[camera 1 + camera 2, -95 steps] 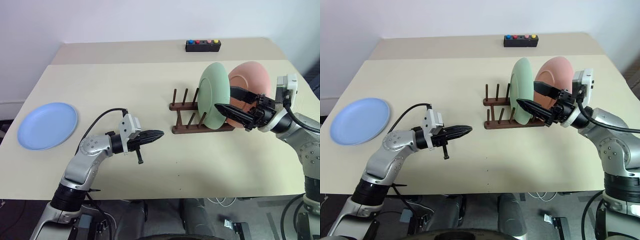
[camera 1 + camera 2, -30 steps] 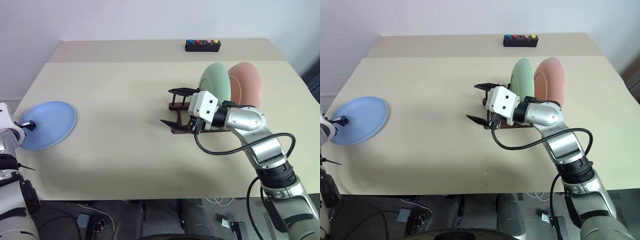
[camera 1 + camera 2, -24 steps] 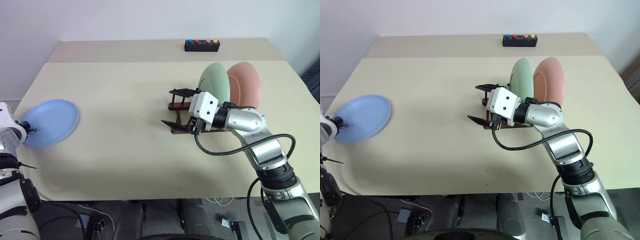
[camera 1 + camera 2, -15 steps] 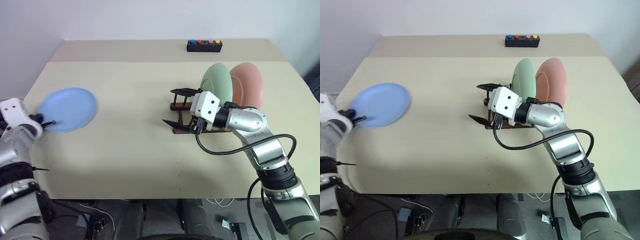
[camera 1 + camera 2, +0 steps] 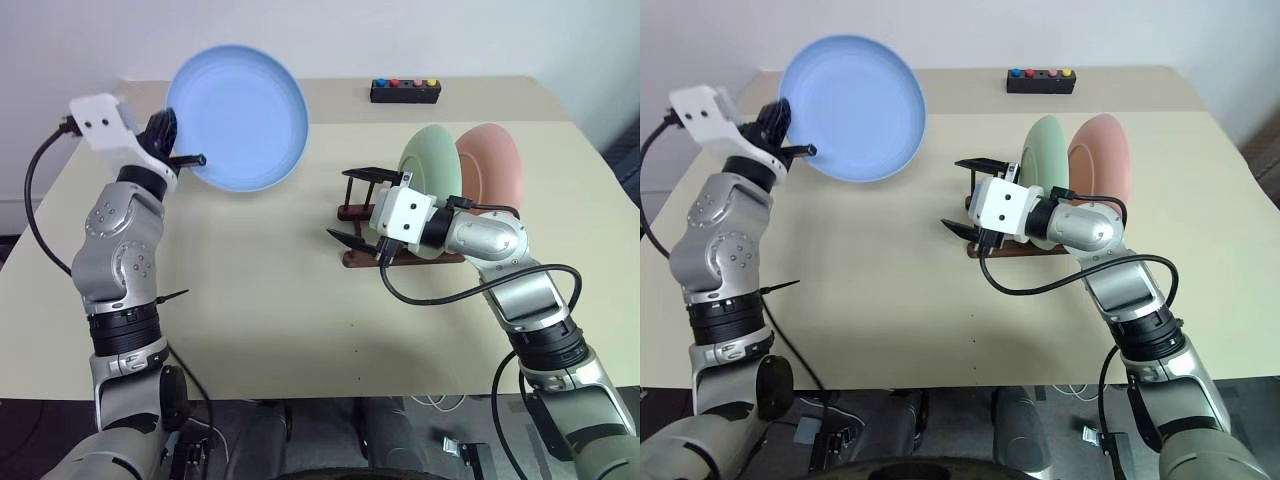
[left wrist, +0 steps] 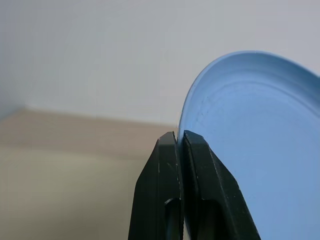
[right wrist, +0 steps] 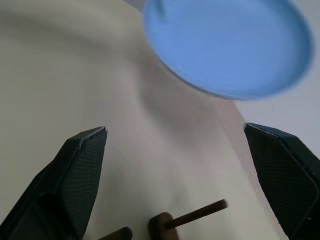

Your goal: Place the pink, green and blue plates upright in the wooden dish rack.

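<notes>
Jaws of the left gripper (image 5: 188, 159) are clamped on the rim of the blue plate (image 5: 238, 117), which is held clear of the bench (image 5: 250, 300) at the upper left of the left eye frame, its hollow face turned toward the camera. In the left wrist view the two black fingers (image 6: 200, 190) meet on the plate's edge, with the plate rising beside them.

Jaws of the right gripper (image 5: 350, 205) stand wide apart and hold nothing. This gripper sits at centre frame, just in front of the left end of the rack (image 5: 362, 212), one finger above and one below. In the right wrist view the fingers (image 7: 70, 180) stand at either side of the frame, with the blue plate between them further off and a peg of the rack near the lower edge.

Green plate (image 5: 432, 180) and pink plate (image 5: 492, 172) stand upright in the rack at right of centre, side by side, the pink one to the right; the green one is partly hidden by the right arm. Pegs at the rack's left end are free.

Small black box (image 5: 405, 91) with coloured buttons lies at the far edge of the bench, top centre.
</notes>
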Action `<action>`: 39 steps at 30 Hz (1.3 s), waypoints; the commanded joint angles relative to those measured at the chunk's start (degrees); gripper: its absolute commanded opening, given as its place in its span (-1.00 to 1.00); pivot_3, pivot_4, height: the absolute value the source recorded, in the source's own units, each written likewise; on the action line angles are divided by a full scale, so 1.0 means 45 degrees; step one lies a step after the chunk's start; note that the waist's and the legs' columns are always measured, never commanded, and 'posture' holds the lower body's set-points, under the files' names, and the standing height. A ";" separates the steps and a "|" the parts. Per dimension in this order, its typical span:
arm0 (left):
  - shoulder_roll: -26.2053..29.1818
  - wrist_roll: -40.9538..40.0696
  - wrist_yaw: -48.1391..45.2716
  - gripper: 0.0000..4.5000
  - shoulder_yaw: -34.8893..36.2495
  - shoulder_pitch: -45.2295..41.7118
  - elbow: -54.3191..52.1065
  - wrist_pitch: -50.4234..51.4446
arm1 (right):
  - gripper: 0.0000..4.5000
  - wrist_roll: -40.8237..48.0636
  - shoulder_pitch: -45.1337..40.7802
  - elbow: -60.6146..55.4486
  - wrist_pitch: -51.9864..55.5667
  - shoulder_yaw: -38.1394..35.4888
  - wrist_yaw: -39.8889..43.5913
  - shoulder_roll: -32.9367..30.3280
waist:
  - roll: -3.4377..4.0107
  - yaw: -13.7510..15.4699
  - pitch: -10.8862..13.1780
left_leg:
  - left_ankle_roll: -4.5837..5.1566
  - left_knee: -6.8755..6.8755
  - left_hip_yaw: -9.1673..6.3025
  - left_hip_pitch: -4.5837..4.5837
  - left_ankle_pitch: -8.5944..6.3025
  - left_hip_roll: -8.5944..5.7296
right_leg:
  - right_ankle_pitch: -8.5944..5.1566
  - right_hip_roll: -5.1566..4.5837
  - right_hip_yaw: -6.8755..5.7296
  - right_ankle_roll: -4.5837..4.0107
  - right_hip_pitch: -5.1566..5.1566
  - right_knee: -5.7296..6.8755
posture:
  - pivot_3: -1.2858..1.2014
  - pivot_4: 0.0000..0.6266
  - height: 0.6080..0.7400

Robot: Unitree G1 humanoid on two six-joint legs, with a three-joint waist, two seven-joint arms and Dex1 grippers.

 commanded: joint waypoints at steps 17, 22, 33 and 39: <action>-0.2236 0.1222 0.0621 -0.98 -0.2989 -0.0887 -0.2745 -0.0631 | 1.00 -0.4509 -0.1578 0.1841 -0.3067 0.0564 -0.2760 0.0243 | -0.0005 0.0030 0.0004 | -0.0004 0.0000 0.0003 -0.0002 0.0003 -0.0001 | 0.0000 0.0002 0.0002 0.0000 0.0007 -0.0014 | 0.03 -0.52 1.00; -0.2262 0.1271 0.0540 -1.00 -0.2988 -0.0819 -0.2760 -0.0538 | 0.18 -0.4919 -0.1409 0.2138 -0.3496 0.0553 -0.2930 0.0155 | -0.0004 0.0009 0.0005 | -0.0006 -0.0003 0.0003 -0.0002 0.0004 -0.0001 | 0.0000 0.0003 0.0002 0.0000 0.0005 -0.0014 | 0.03 -0.52 1.00; -0.2684 0.0613 0.0575 -0.71 -0.2412 -0.0741 -0.2586 -0.0127 | -1.00 -0.5242 -0.1171 0.2092 -0.3740 0.0486 -0.3123 0.0270 | -0.0005 0.0029 0.0005 | -0.0006 0.0000 0.0003 -0.0002 0.0004 -0.0001 | 0.0000 0.0003 0.0002 0.0000 0.0008 -0.0014 | 0.03 -0.52 1.00; -0.3093 -0.0212 0.1023 0.55 -0.1235 -0.0887 -0.2427 -0.0378 | -1.00 -0.5495 -0.1165 0.2076 -0.4005 0.0456 -0.3399 0.0246 | -0.0006 0.0008 0.0007 | -0.0006 -0.0002 0.0002 -0.0001 0.0004 -0.0001 | 0.0000 0.0004 0.0002 0.0000 0.0007 -0.0014 | 0.03 -0.52 1.00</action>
